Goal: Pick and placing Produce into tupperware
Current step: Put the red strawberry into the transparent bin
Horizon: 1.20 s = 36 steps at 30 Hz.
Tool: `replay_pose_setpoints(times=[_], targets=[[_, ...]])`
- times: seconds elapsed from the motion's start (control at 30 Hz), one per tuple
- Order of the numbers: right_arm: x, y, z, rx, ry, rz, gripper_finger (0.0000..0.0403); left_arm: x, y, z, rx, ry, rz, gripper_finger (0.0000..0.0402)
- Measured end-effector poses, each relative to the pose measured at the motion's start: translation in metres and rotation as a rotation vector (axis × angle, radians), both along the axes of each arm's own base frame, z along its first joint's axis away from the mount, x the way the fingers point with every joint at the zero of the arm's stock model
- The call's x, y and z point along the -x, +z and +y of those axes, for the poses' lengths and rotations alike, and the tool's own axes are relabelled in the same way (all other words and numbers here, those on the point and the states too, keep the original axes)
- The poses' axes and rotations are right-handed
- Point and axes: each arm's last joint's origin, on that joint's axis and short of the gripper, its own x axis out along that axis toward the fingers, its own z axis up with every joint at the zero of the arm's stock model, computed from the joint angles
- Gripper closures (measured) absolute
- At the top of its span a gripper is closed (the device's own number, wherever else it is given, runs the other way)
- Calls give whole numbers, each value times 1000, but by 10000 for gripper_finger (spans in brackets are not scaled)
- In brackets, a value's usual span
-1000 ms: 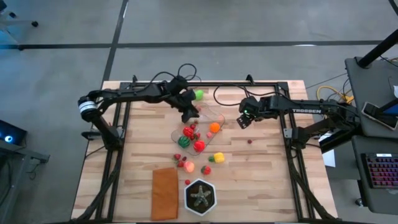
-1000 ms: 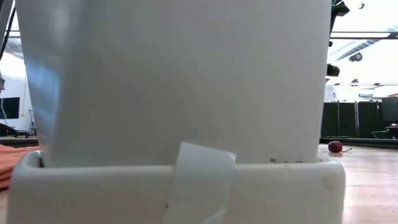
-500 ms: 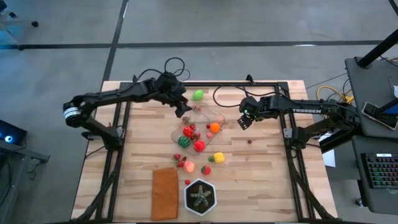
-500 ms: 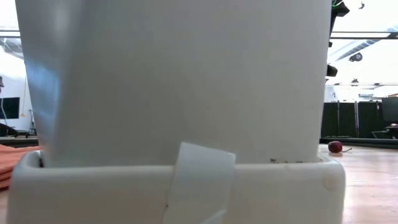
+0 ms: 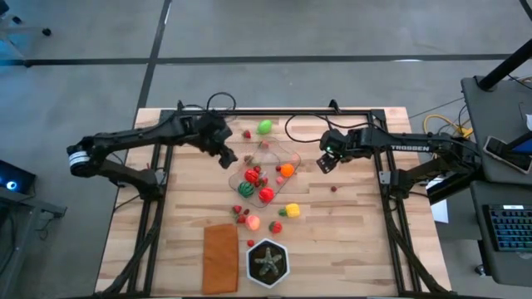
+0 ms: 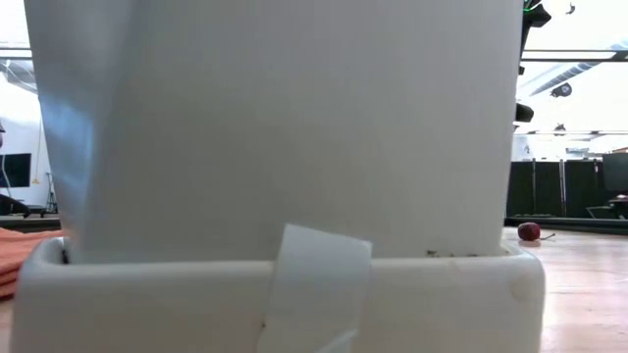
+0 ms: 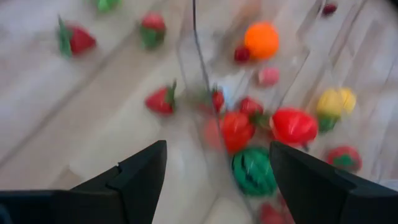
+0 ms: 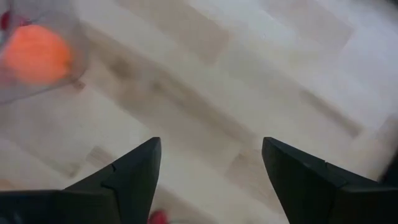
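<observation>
Toy produce [image 5: 256,176] sits partly inside the clear container [image 5: 290,153] at mid-table, with more pieces scattered on the wooden table [image 5: 349,241] around it. Left gripper [image 5: 226,155] hangs just beside the container's left end, fingers spread and empty. Right gripper [image 5: 325,160] waits near its right end, likewise released.

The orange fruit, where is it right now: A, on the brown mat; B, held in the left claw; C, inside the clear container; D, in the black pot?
C: the orange fruit lies inside the clear container, near its right end, while the left claw stands open and empty beside the container's left end.
</observation>
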Motion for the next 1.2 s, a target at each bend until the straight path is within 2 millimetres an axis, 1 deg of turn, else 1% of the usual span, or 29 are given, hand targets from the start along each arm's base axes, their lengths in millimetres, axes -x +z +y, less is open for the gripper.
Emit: replay_pose_setpoints(times=[0.13, 0.23, 0.37, 0.47, 0.6, 0.77, 0.9, 1.03, 1.1, 1.2], targets=[[-4, 0, 13, -98, -4, -44, 133, 10, -13, -21, 53, -3, 13, 133], [-9, 5, 28, -111, 11, -77, 132, 20, -21, -42, 86, -36, 23, 133], [-16, 17, 49, -87, -16, -143, 132, 33, -25, -70, 108, -46, 8, 133], [-21, 30, 67, -83, -39, -214, 135, 41, -21, -91, 114, -55, -31, 133], [-25, 52, 91, -81, -24, -311, 136, 50, -14, -116, 122, -94, -84, 133], [-28, 78, 116, -75, 20, -414, 137, 56, -8, -137, 163, -80, -146, 133], [-27, 88, 125, -37, 94, -435, 138, 51, -5, -151, 172, -66, -212, 133], [-25, 88, 132, -33, 127, -432, 138, 37, -6, -167, 186, -54, -293, 133], [-24, 88, 142, -48, 158, -444, 138, 28, -8, -178, 200, -82, -337, 133], [-21, 90, 163, -73, 233, -489, 138, 14, -10, -196, 241, -126, -409, 133]])
